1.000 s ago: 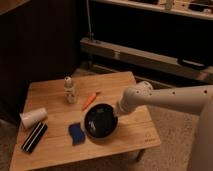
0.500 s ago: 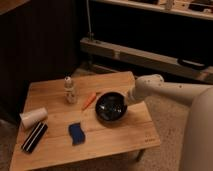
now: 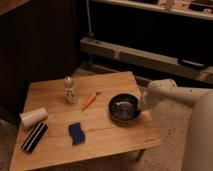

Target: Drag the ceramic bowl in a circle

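Observation:
The ceramic bowl (image 3: 124, 108) is round, shallow and glossy black, with a shiny inside. It sits on the wooden table (image 3: 100, 142) near its right edge. My gripper (image 3: 141, 103) is at the bowl's right rim, at the end of the white arm (image 3: 175, 94) that reaches in from the right. The gripper touches or holds the rim.
An orange carrot-like piece (image 3: 89, 100) lies left of the bowl. A small bottle (image 3: 70, 90) stands behind it. A blue sponge (image 3: 77, 133), a white paper cup (image 3: 33, 118) on its side and a black flat object (image 3: 34, 137) lie at the left front. A shelf rail (image 3: 145, 55) runs behind.
The bowl has moved right and back across the table, from the front middle toward the right edge. The arm has drawn back to the right with it.

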### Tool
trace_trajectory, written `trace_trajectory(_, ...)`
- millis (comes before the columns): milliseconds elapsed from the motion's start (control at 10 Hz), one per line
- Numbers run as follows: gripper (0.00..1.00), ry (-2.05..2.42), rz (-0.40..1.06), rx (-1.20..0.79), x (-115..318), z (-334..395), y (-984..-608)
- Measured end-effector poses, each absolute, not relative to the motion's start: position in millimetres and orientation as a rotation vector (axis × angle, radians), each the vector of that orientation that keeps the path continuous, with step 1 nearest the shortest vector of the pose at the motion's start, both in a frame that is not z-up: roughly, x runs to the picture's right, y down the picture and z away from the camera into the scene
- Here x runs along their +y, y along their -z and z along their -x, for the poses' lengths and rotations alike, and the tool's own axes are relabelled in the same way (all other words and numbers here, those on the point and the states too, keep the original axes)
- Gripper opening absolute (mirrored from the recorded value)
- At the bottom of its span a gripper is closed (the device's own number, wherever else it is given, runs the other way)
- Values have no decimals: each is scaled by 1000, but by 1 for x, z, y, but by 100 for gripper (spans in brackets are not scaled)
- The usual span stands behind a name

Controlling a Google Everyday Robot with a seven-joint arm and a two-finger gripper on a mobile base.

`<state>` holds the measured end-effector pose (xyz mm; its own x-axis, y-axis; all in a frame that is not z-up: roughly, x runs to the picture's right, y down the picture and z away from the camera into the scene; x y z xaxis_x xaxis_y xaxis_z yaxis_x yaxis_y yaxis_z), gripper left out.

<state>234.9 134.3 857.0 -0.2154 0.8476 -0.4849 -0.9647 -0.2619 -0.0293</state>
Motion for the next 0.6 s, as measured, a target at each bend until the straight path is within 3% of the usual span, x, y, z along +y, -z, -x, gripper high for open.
trace_trajectory(300, 19, -1778, 479, 319, 177, -223, -802)
trace_trajectory(600, 19, -1687, 543, 228, 206, -165, -758)
